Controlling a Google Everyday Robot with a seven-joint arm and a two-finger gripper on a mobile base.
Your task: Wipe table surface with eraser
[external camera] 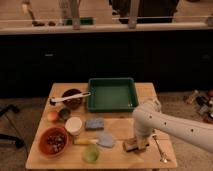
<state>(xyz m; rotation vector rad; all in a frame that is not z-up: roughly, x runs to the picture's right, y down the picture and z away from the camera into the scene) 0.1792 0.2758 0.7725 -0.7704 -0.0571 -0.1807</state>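
Note:
The table surface [117,127] is a pale wooden top in the middle of the camera view. The eraser [132,145] is a small tan block with a dark face, lying on the table near the front right. My gripper [139,144] points down at the end of the white arm and sits right on the eraser's right part, low against the tabletop.
A green tray [112,93] stands at the back. A dark bowl with a utensil [71,98], an orange fruit [52,116], a white cup [74,125], a blue sponge [94,123], a blue-grey cloth [105,139], a red bowl [53,141], a green item [90,153] and a spoon [160,149] lie around.

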